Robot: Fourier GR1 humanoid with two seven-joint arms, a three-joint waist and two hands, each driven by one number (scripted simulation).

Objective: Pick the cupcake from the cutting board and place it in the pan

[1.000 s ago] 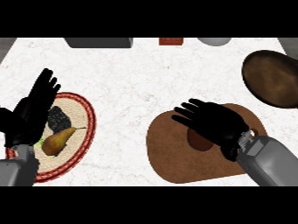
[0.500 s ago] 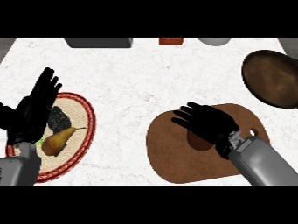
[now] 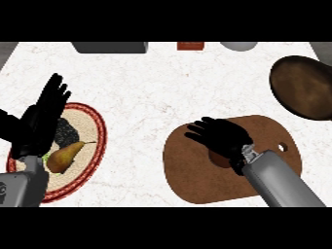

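— Two hands show; where's the cupcake [image 3: 219, 157]?
— On the cutting board [image 3: 197, 175], mostly hidden beneath the right hand [image 3: 222, 137], fingers extended over it; its axis can't be told.
— And the left hand [image 3: 39, 121]?
— Open, fingers up, over the plate [image 3: 89, 146].
— Room?
— Bare counter [image 3: 168, 92] lies between board and pan [image 3: 311, 90], far right

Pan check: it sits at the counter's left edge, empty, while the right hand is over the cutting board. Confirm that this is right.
Not quite. The head view shows the pan at the counter's right edge, not the left; a plate with a pear is on the left. The rest holds: the pan is empty and the right hand is over the cutting board.
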